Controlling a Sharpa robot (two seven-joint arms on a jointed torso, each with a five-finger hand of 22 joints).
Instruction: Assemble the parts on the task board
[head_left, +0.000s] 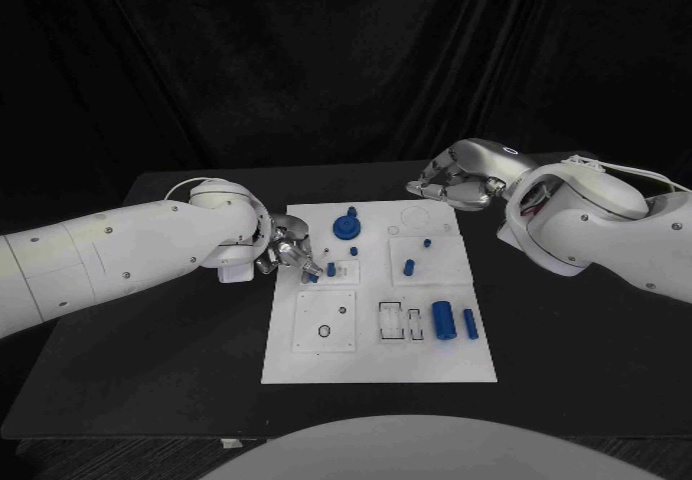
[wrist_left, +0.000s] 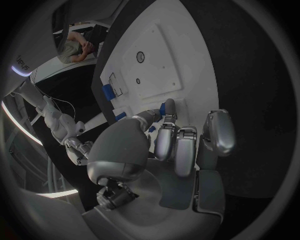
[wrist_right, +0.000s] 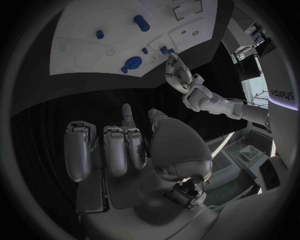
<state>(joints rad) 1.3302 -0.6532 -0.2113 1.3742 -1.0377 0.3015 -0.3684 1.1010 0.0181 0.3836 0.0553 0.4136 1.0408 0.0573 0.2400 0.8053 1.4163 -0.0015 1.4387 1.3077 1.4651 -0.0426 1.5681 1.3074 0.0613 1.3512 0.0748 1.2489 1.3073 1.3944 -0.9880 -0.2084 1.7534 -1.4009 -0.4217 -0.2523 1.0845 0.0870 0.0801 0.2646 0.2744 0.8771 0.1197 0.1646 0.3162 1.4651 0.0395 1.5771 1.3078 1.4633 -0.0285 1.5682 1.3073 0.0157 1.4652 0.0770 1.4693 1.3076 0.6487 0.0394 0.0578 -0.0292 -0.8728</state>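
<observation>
Board (head_left: 378, 350) edge: left robot hand (head_left: 293, 252) closes on blue part (head_left: 312, 277) (black table (head_left: 159, 350) around).

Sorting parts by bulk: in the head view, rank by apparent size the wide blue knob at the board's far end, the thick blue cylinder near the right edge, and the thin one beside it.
1. Wide blue knob and thick blue cylinder: look alike, unranked.
2. Thin blue cylinder, smallest.
</observation>
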